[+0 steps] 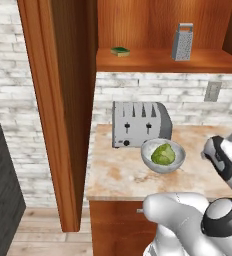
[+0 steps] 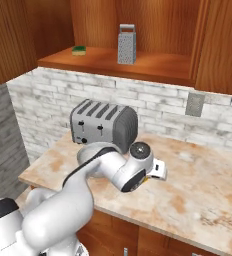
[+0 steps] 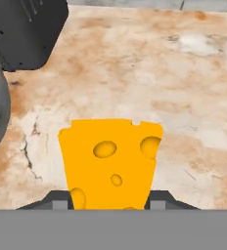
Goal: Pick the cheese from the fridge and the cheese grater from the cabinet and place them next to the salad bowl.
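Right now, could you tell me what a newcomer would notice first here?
The orange cheese wedge fills the hand view, clamped in the gripper above the marble counter. Behind, a toaster stands beside the lettuce bowl, and a grater waits on the cabinet shelf.

arm shell: glossy white rounded links
joints: dark grey round caps
fingers: small dark tips

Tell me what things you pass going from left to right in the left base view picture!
Open cabinet door → green-and-yellow sponge on the shelf → toaster → salad bowl with lettuce → cheese grater on the shelf → wall outlet.
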You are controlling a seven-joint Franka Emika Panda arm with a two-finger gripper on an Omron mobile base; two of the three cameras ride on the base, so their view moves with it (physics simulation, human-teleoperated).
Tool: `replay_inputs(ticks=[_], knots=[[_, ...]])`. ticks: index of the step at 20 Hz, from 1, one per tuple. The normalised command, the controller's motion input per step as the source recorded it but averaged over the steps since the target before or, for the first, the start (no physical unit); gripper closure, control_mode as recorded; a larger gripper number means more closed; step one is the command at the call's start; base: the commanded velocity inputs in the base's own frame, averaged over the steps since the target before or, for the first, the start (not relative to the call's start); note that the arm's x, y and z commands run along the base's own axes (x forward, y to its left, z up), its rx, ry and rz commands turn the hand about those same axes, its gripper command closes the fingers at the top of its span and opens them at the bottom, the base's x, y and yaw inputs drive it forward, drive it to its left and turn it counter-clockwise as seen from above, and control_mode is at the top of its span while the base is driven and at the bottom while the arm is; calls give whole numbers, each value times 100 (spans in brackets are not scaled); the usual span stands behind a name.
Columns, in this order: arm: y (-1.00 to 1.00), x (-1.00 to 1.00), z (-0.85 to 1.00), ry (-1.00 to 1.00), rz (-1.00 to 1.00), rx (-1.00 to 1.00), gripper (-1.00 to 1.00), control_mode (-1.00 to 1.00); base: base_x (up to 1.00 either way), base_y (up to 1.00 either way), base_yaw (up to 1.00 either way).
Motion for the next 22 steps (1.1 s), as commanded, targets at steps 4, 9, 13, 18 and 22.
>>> replay_inputs(ticks=[4,9,13,18,22], knots=[[-2,23,-46,-2,0,9,100,-100,0,0,0],[-5,27,-35,0,0,4,100,-100,0,0,0],[-11,32,-31,3,0,0,100,-100,0,0,0],[-25,23,-30,5,0,0,100,-100,0,0,0],[-31,17,-26,4,0,1,100,-100,0,0,0]])
